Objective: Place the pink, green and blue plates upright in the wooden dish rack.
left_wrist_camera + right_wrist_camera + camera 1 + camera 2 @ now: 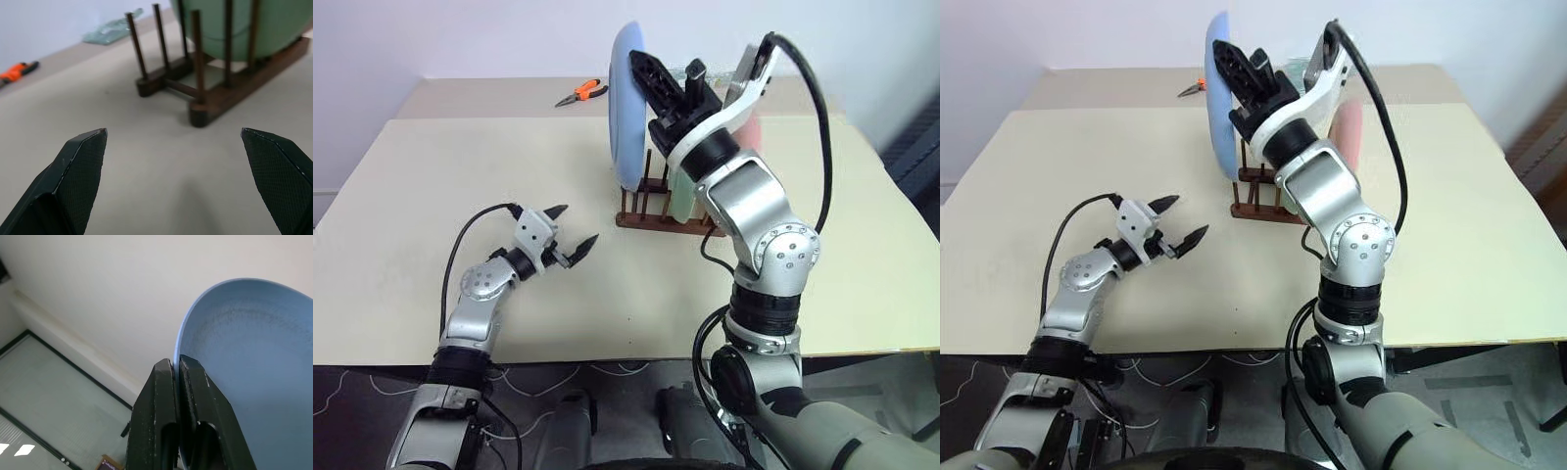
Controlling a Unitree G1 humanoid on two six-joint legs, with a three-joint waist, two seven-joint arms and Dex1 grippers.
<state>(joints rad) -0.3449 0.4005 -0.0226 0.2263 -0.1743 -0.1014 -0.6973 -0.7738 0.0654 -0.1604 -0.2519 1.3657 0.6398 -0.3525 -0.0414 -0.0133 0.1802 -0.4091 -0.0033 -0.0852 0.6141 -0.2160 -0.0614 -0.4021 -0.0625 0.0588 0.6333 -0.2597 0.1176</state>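
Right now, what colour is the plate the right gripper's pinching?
Light blue plate, clamped at its rim by the right gripper; it shows best in the right wrist view.

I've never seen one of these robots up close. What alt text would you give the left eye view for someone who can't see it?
The right gripper holds a blue plate upright by its rim over a wooden dish rack on a beige table, with a green plate already standing in the rack. The left gripper hovers open near the table's front, and orange pliers lie at the back.

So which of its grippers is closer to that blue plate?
Right. The right gripper is clamped on the blue plate's rim above the wooden dish rack; the left gripper hangs open, well short of it.
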